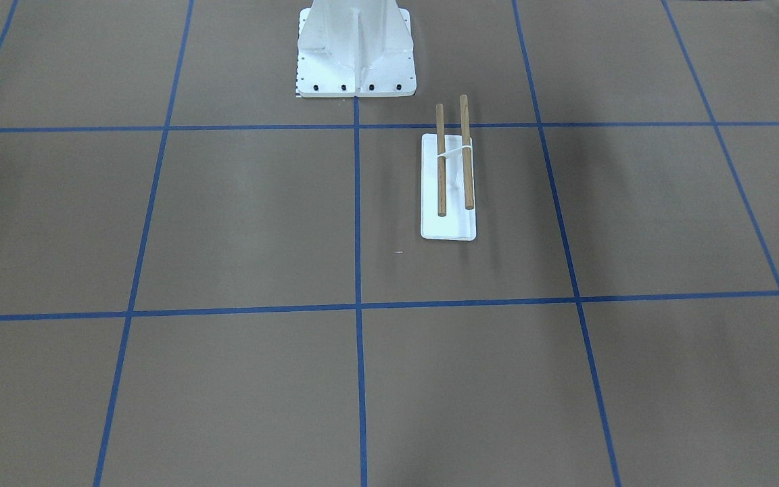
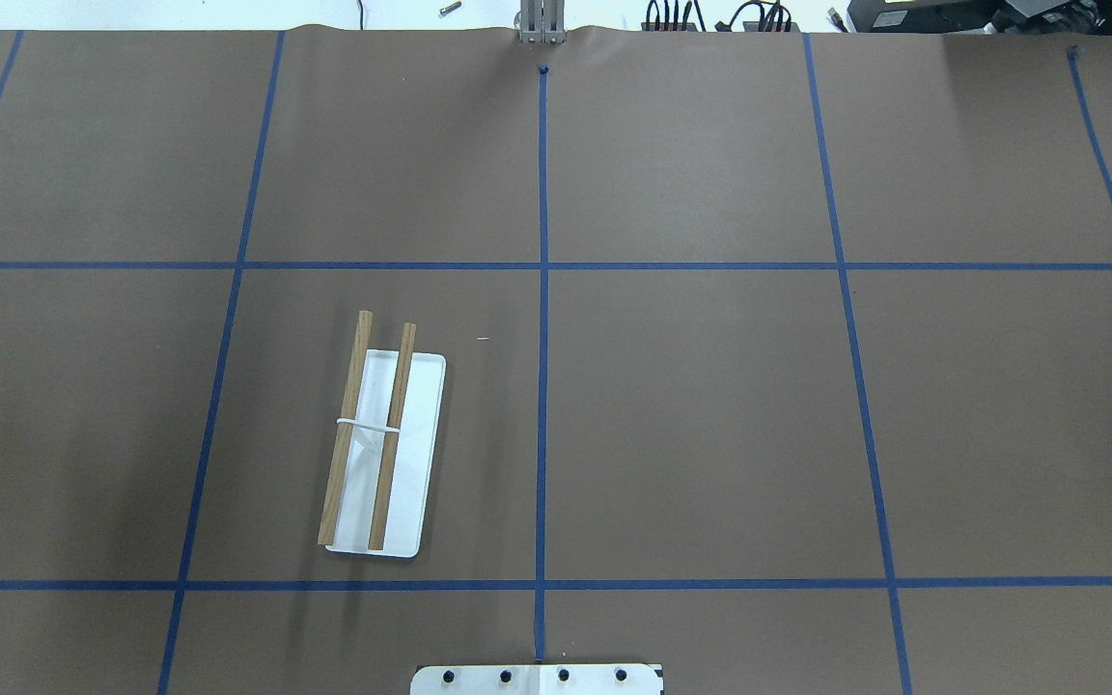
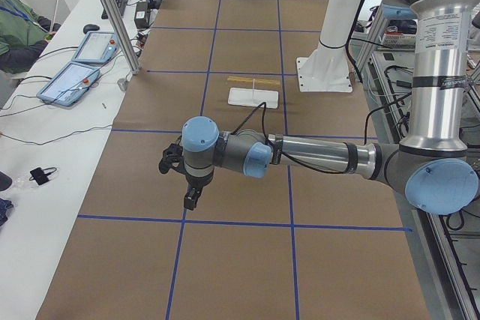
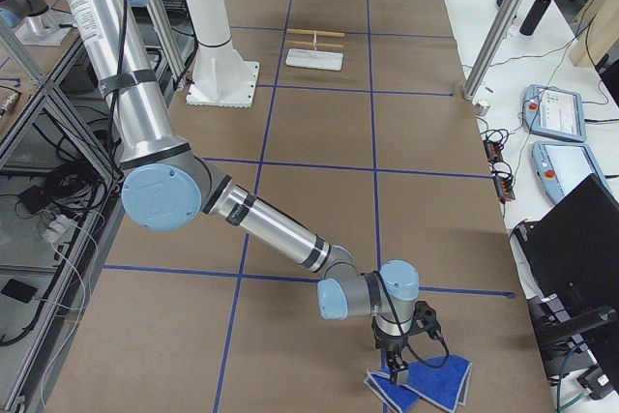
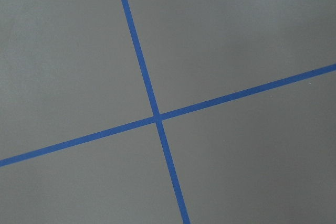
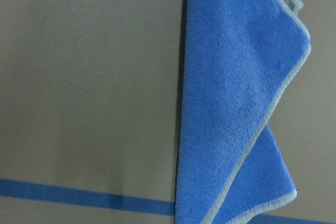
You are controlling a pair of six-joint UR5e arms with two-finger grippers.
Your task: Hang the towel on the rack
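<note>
**Towel at the table's right end, rack well apart from it**

The towel (image 4: 430, 386) lies on the brown paper-covered table (image 1: 227, 223) at the robot's right-hand end, close to the table's edge. It is royal blue and rumpled, with one part folded over another. The right gripper (image 4: 397, 370) points down right at the towel's near edge. Its fingers are spread, not pinching the cloth; only the side view shows them. The right wrist view sees no fingers, only the towel (image 6: 236, 103) filling the right half of the picture, its pale stitched hem running round a curved corner, a dark shadow along its straight left edge and a blue tape line passing beneath it.

The rack (image 1: 452, 162) stands in the robot's left half of the table, just beside the large white pedestal (image 1: 356, 54) (the bolted one). Its two wooden dowels (image 2: 368, 430) lie parallel over the flat white base plate (image 2: 416, 454), joined at mid-length by a white support.

The left gripper (image 3: 190, 201) hangs above the table near the robot's left end, well apart from the rack. Its fingers are spread too; the left wrist view shows only a crossing of tape lines (image 5: 156, 117).
</note>
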